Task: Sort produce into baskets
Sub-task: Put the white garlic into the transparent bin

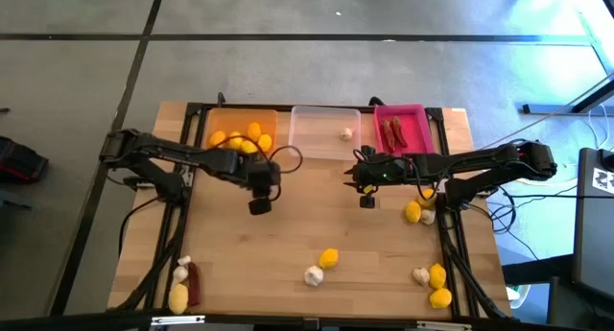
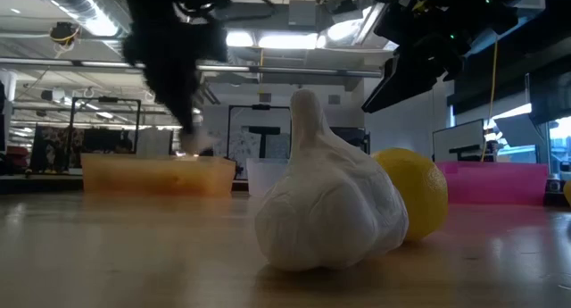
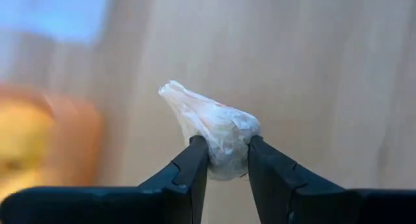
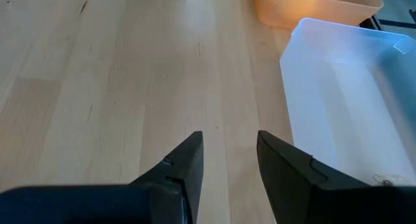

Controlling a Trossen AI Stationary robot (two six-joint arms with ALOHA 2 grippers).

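While the three trays sit in a row along the far edge of the wooden table (image 1: 288,254), we find most of the boards between them and the near edge bare, leaving wide room in the middle.

At the near left corner we see a small cluster (image 1: 182,283): a pale bulb, a dark red chili piece and a yellow lemon-like fruit lying close together. Farther back, the translucent orange tray (image 1: 219,120) holds several smooth yellow fruits. Just in front of it our left gripper (image 1: 259,204) hangs over open boards, its dark fingers pinched on a garlic bulb (image 3: 214,130), whitish, papery and tapering to a twisted tip.

Next comes the clear tray (image 1: 317,139), thin-walled and glossy, with one pale bulb (image 1: 346,133) near its right wall. Toward the near edge at mid-table, a ribbed white garlic (image 2: 330,210) lies just beside a round yellow lemon (image 2: 419,192).

Our right gripper (image 1: 367,200) hovers in front of the clear tray, fingers parted with nothing between them, over bare light wood planks with straight grain. Behind it at the far right stands the bright pink tray (image 1: 414,112) with dark red elongated chilies (image 1: 394,131) inside.

Along the right edge we see two groups: lemons with a bulb (image 1: 419,212) near the right arm, and more yellow fruits with a bulb (image 1: 434,281) near the near right corner.
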